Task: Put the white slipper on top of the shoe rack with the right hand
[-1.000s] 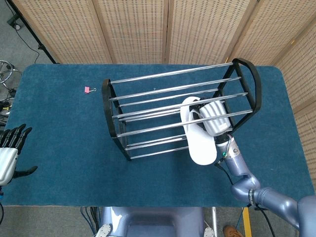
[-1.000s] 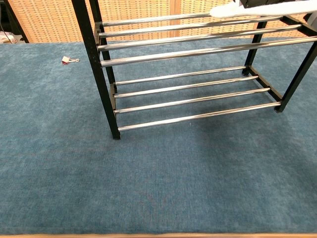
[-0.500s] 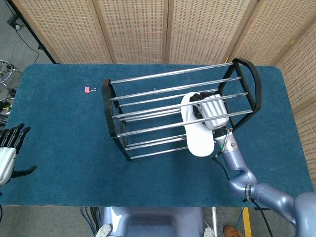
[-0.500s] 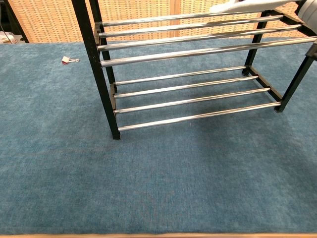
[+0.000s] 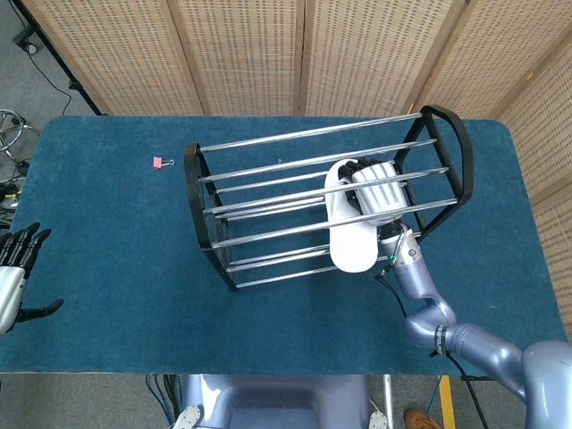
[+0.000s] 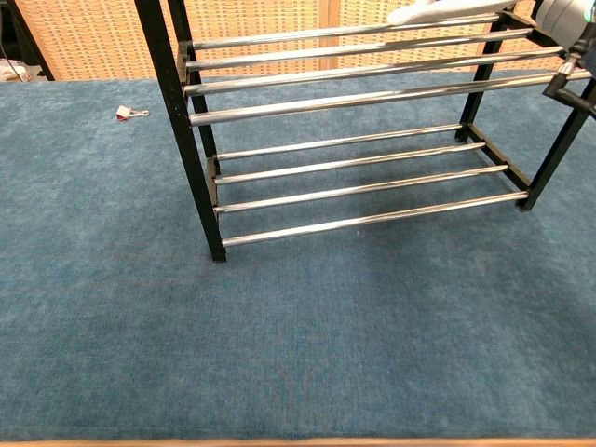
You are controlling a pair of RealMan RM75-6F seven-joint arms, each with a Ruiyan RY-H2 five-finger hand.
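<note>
The right hand (image 5: 377,191) grasps the white slipper (image 5: 349,234) over the middle rails of the shoe rack (image 5: 268,207), so the sole can lie across several bars. Its heel end overhangs the front rail, so I judge it needs more depth. The left hand (image 5: 15,273) waits far away at the table edge (image 5: 98,357), fingers released.

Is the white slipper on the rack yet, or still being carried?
Carried: the right hand grips the white slipper over the shoe rack's middle bars. Whether it touches them, I cannot tell.
</note>
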